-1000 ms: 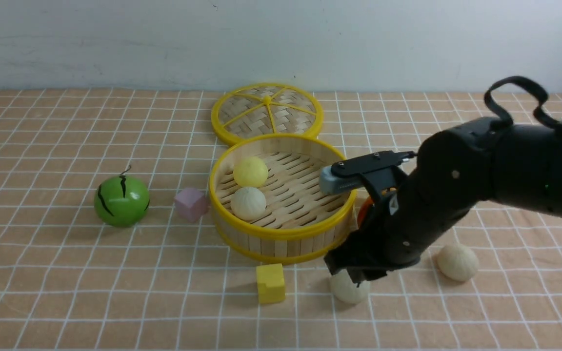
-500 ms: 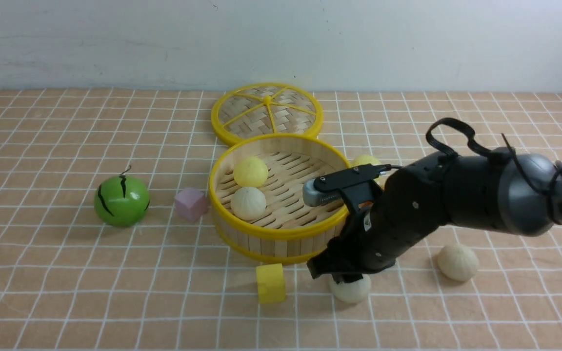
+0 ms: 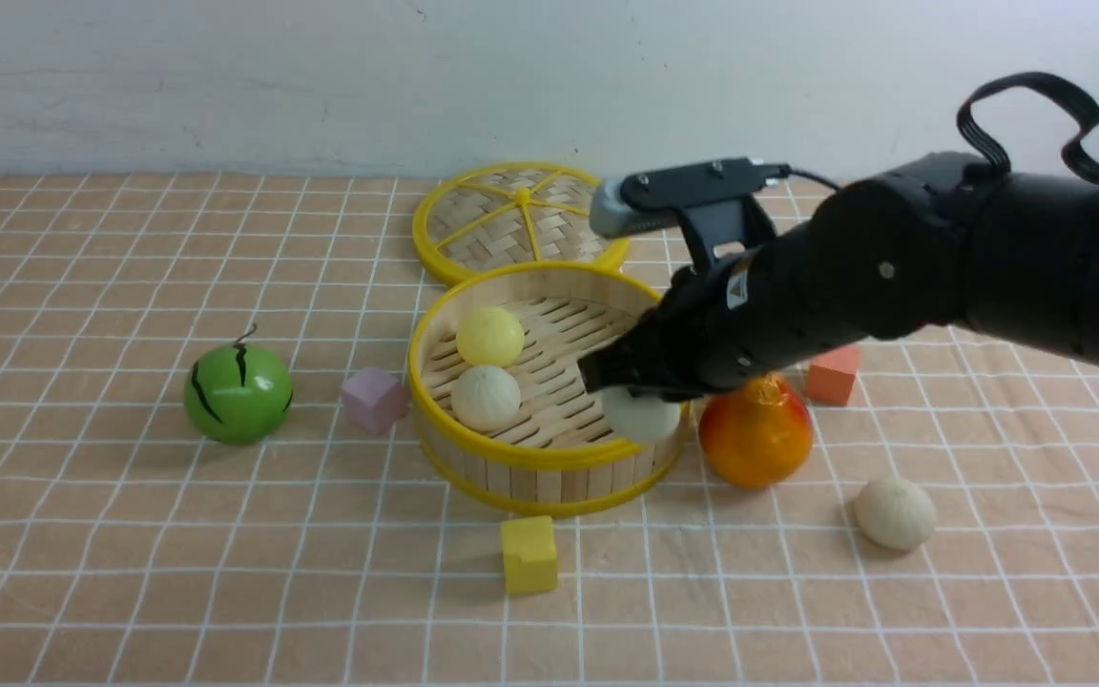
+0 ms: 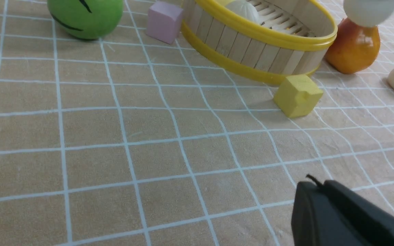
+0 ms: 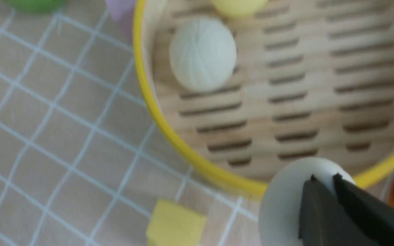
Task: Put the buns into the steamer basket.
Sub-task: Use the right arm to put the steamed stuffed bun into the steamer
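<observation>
The right gripper (image 3: 633, 391) is closed on the held bun (image 3: 645, 418), pinching only a small bit of its top between the two dark fingertips, as the right wrist view shows. The bun hangs just over the near-right rim of the basket (image 3: 473, 444), not yet down on the slats.

The bun looks soft and light. The fingertips seem to sink into its skin, so it probably squashes rather than resists. A narrow pinch like this may let the round, smooth body slip or swing. A hold across the widest part, with gentle pressure, would likely be safer for the next one. It should take a short drop without harm, though it may roll once it is freed.

Two buns already lie on the left side of the basket's slatted floor: the yellow bun (image 3: 489, 336) farther back and the pleated bun (image 3: 486, 398) nearer, close together. The middle and right of the floor are bare. Its lid (image 3: 521, 221) lies flat behind it.

The loose bun (image 3: 896, 513) sits on the table (image 3: 225, 572) to the near right, beyond the pear (image 3: 756, 434). No other bun is in view.

The left gripper (image 4: 316, 191) hangs low over the table with its jaws together, holding nothing.
</observation>
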You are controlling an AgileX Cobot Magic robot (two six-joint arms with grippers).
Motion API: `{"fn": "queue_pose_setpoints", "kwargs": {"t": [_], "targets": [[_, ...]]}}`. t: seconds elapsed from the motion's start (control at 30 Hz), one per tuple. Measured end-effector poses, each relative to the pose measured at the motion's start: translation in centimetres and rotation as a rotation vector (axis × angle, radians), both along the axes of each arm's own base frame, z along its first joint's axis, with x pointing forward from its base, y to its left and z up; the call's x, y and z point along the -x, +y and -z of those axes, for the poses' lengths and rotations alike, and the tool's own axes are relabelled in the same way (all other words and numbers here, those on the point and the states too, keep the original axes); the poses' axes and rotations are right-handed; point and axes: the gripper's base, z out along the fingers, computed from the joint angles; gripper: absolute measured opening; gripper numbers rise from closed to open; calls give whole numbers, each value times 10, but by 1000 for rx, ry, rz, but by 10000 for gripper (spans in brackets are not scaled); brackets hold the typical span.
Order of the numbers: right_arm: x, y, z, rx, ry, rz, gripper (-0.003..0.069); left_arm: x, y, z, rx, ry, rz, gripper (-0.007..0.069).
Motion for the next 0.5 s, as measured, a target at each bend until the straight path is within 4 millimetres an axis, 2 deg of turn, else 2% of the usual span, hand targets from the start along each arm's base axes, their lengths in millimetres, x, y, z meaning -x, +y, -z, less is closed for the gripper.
{"fn": "queue_pose_setpoints", "kwargs": {"t": [0.1, 0.27, 0.37, 0.4, 0.47, 0.5], "targets": [[-17, 10, 15, -22, -46, 7, 25, 0, 0, 0, 0, 0, 0, 21], [-38, 22, 62, 1, -23, 13, 92, 0, 0, 0, 0, 0, 0, 29], [-42, 25, 81, 19, 5, 13, 221, 0, 0, 0, 0, 0, 0, 29], [-42, 25, 81, 18, 3, 13, 271, 0, 0, 0, 0, 0, 0, 29], [-42, 25, 79, 15, -3, 14, 321, 0, 0, 0, 0, 0, 0, 29], [-41, 24, 69, 3, -18, 14, 386, 0, 0, 0, 0, 0, 0, 29]]}}
